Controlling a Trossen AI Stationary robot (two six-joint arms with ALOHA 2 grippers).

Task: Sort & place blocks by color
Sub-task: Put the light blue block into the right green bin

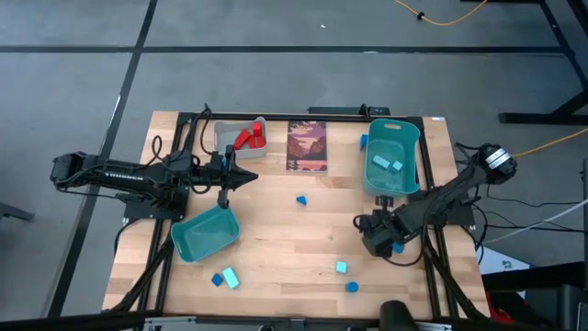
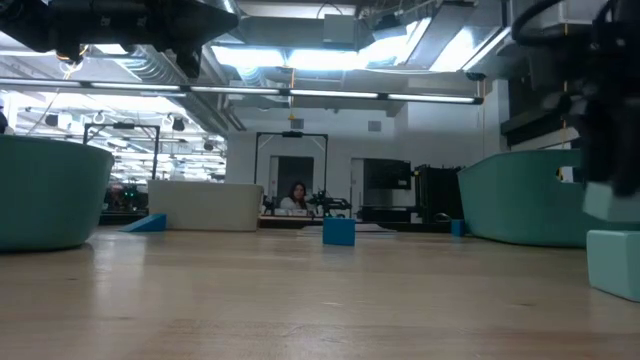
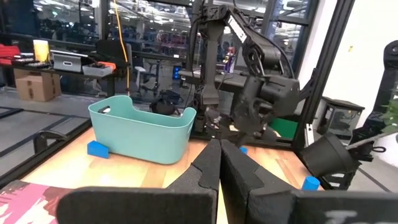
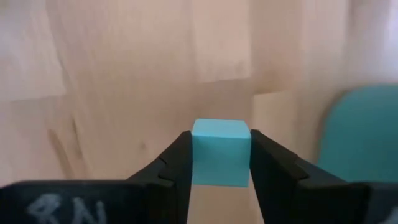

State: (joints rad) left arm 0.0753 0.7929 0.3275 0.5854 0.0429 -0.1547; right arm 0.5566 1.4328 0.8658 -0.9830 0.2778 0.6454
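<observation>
Left gripper (image 1: 223, 190) hovering high above the table, behind the near-left teal bin (image 1: 204, 234), jaws pressed fully together, holding nothing; seen closed in the left wrist view (image 3: 219, 163).

Near front-left edge of tabletop (image 1: 276, 230): dark blue block (image 1: 217, 279) touching a light cyan block (image 1: 230, 276), both loose, well apart from either gripper.

Behind the left gripper: grey bin (image 1: 241, 136) with red blocks (image 1: 246, 138) inside. Beside it to the right, dark picture card (image 1: 307, 146) lying flat.

Centre of tabletop: single dark blue block (image 1: 300, 199), alone; same block in low view (image 2: 338, 231).

Front centre-right: light cyan cube (image 1: 341, 267), and a dark blue block (image 1: 352, 286) nearer the edge.

Far right: second teal bin (image 1: 392, 156) with two light cyan blocks (image 1: 389, 164) inside; one dark blue block (image 1: 364, 142) just outside its left wall.

Right gripper (image 1: 375, 234) low over the tabletop, in front of that bin. Jaws partly apart, clamped on a held cyan cube (image 4: 220, 152); cube seated squarely between both fingers, its face showing past the tips, bare wood beyond. Small blue block (image 1: 398, 246) just beside the right gripper.
</observation>
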